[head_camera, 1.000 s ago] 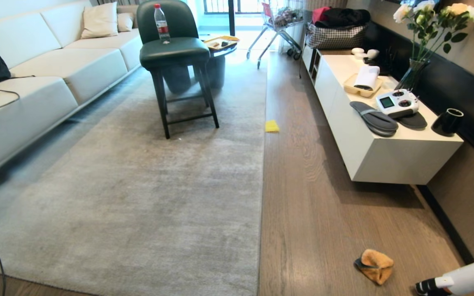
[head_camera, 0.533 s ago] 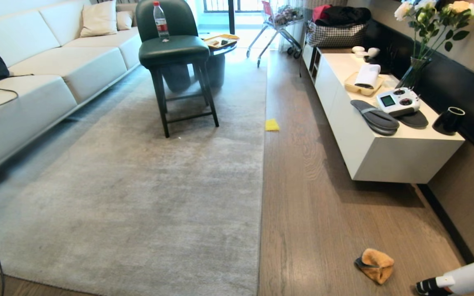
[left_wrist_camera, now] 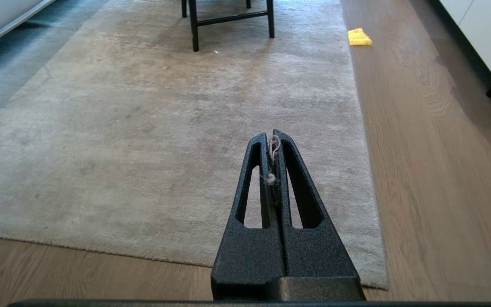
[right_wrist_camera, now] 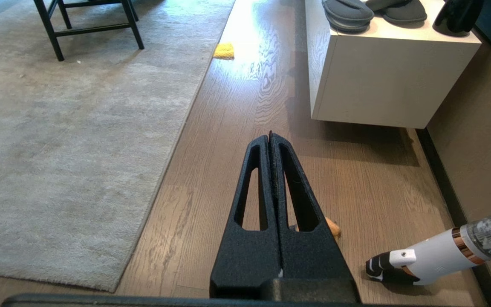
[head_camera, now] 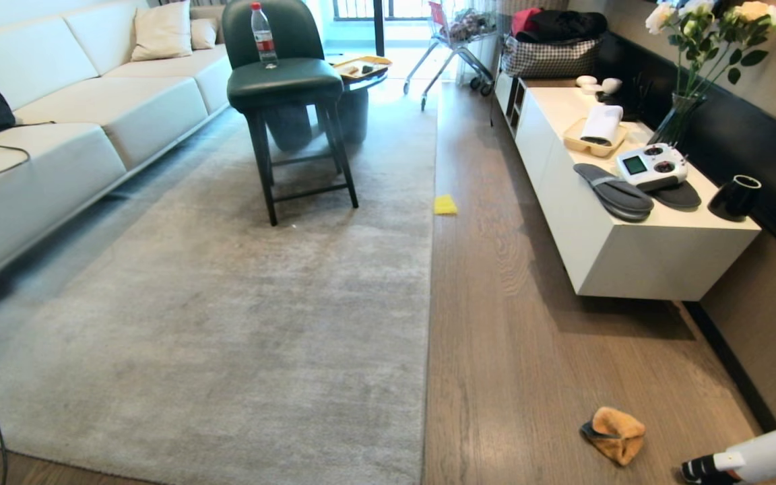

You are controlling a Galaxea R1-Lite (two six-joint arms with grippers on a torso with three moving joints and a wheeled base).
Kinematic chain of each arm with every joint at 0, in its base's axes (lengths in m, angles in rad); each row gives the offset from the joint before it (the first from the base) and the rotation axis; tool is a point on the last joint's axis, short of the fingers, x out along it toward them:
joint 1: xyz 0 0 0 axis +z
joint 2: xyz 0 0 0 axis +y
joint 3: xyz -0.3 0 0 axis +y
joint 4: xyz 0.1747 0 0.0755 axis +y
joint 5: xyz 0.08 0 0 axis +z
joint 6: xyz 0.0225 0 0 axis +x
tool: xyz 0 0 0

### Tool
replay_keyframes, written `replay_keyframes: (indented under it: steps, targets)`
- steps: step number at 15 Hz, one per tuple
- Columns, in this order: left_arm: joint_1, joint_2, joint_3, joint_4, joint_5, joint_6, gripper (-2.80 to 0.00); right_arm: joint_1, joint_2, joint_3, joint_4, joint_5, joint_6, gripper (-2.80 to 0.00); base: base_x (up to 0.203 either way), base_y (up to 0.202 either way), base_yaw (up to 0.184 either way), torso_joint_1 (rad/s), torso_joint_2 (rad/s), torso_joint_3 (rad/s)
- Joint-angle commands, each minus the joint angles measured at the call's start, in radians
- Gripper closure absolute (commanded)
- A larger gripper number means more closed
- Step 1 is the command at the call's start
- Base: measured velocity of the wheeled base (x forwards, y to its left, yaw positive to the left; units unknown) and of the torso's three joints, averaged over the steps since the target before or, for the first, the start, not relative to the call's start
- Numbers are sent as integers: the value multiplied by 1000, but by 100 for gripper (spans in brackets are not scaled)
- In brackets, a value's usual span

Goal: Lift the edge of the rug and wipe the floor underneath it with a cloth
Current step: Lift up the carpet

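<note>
On the floor (head_camera: 529,350) before me lies one large rug (head_camera: 240,323), flat, its long right edge (head_camera: 428,337) running straight away from me and its near edge meeting bare planks. One orange cloth (head_camera: 613,434) sits crumpled on the wood well to the right of that edge, close to me, touching nothing; from my right wrist only a sliver of it (right_wrist_camera: 334,229) peeks out beside my own jaws. One small yellow square (head_camera: 445,205) lies farther off, just beside the rug's right edge. My left gripper (left_wrist_camera: 273,138) hangs over the near right part of the rug, jaws clenched on nothing but a wisp of lint (left_wrist_camera: 272,177) caught between them. My right gripper (right_wrist_camera: 270,137) hangs over bare floor between the rug and the worktop, jaws pressed together and empty. One green chair (head_camera: 287,87) stands on the rug's far part with one bottle (head_camera: 263,37) upright on its seat. One white sofa (head_camera: 58,121) runs along the left, with two cushions (head_camera: 166,34) at its far end. The white worktop (head_camera: 644,249) on the right carries two grey slippers (head_camera: 613,192), one white remote (head_camera: 651,168), one black cup (head_camera: 735,199) and one vase of flowers (head_camera: 698,74). One white handheld vacuum (head_camera: 755,458) lies on the floor near the cloth.
</note>
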Motion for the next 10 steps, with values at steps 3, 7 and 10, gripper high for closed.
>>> replay_keyframes:
  steps: [3, 7, 10]
  targets:
    - [0, 0, 0, 0, 0, -1, 0, 0, 0, 0, 0, 0, -1, 0, 0, 0, 0, 0, 0, 0]
    - [0, 0, 0, 0, 0, -3, 0, 0, 0, 0, 0, 0, -1, 0, 0, 0, 0, 3, 1, -45]
    - [0, 0, 0, 0, 0, -3, 0, 0, 0, 0, 0, 0, -1, 0, 0, 0, 0, 2, 2, -172]
